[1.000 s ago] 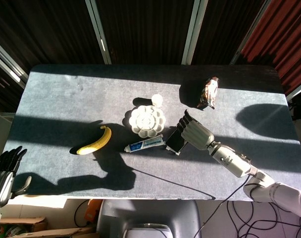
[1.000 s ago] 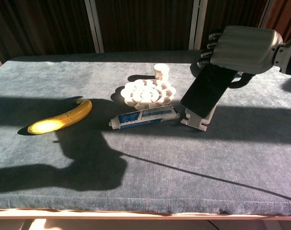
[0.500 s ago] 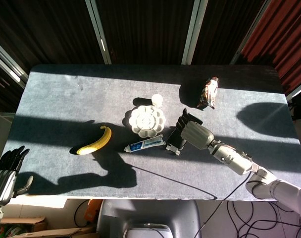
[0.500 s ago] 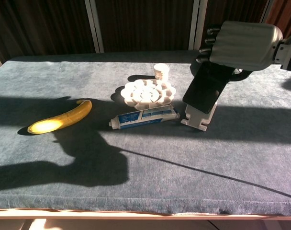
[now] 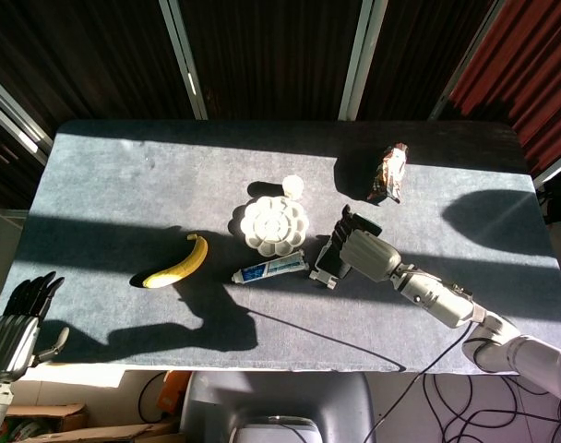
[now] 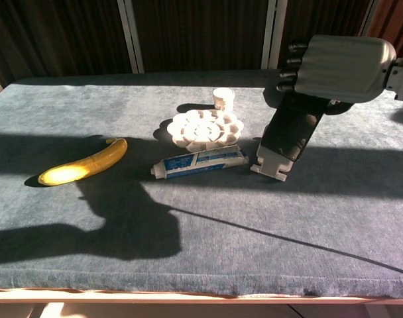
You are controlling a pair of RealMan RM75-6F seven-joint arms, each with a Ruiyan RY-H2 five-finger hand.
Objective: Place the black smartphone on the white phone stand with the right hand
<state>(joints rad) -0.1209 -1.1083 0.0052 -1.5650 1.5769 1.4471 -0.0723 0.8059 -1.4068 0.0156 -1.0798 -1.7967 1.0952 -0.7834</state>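
My right hand (image 6: 337, 59) (image 5: 368, 254) grips the top of the black smartphone (image 6: 291, 126) (image 5: 328, 258), which stands steeply, its lower edge against the white phone stand (image 6: 273, 163) (image 5: 321, 277) right of table centre. Whether the phone's edge is seated in the stand's lip I cannot tell. My left hand (image 5: 20, 318) hangs off the table's near left corner, fingers apart, holding nothing.
A toothpaste tube (image 6: 200, 161) lies just left of the stand. Behind it are a white flower-shaped palette (image 6: 205, 128) and a small white cup (image 6: 223, 97). A banana (image 6: 82, 162) lies at the left. A crumpled snack wrapper (image 5: 389, 173) sits at the far right.
The right hand has tipped the phone more upright onto the stand. The left hand has shifted slightly beside the table.
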